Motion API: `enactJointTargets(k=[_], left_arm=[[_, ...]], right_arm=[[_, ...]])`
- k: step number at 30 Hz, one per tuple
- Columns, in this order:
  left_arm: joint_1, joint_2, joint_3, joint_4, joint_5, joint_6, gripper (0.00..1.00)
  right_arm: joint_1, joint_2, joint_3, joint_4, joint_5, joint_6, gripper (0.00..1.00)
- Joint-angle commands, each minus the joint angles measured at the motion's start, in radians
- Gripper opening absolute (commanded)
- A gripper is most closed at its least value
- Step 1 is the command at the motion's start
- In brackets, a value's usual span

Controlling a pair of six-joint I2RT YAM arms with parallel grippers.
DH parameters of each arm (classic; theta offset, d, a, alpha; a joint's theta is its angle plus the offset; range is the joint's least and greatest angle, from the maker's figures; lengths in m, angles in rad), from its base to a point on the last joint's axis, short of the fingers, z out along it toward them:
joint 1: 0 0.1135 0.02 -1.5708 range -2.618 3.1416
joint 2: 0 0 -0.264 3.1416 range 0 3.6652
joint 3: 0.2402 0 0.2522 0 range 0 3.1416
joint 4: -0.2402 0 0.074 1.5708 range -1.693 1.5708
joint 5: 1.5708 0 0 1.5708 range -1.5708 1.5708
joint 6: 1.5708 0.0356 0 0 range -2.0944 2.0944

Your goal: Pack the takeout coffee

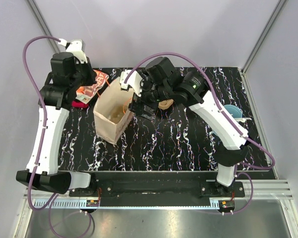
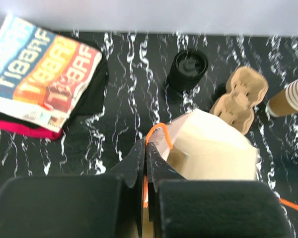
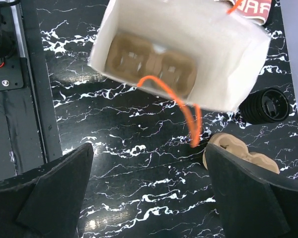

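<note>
1. Two right fingers, spread wide and empty, hover over the paper bag.
2. Left fingers pinch its handle; hold that mouth open.
3. Beyond, the stack of black lids stands upright on the worktop — grip it squarely.

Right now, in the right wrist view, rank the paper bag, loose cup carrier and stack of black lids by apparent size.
1. paper bag, clearly largest, though nearest the camera.
2 and 3. loose cup carrier and stack of black lids: too alike to rank; carrier partly hidden.
</note>
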Motion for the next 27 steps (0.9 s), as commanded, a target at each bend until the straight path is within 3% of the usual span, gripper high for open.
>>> enactJointTargets(k=[1,11,20,27], left_arm=[[0.001,0.0,0.068,0.056,-0.027,0.019,0.0],[0.001,-0.006,0.019,0.049,-0.027,0.025,0.0],[0.001,-0.011,0.053,0.028,0.024,0.036,0.0],[0.003,-0.02,0.07,0.01,0.042,0.043,0.0]], right_arm=[[-0.003,-0.024,0.001,0.042,0.004,-0.013,1.0],[-0.015,0.065,0.023,0.194,0.171,-0.149,1.0],[-0.08,0.113,-0.104,0.358,0.256,-0.254,1.0],[-0.135,0.11,-0.126,0.345,0.169,-0.314,0.99]])
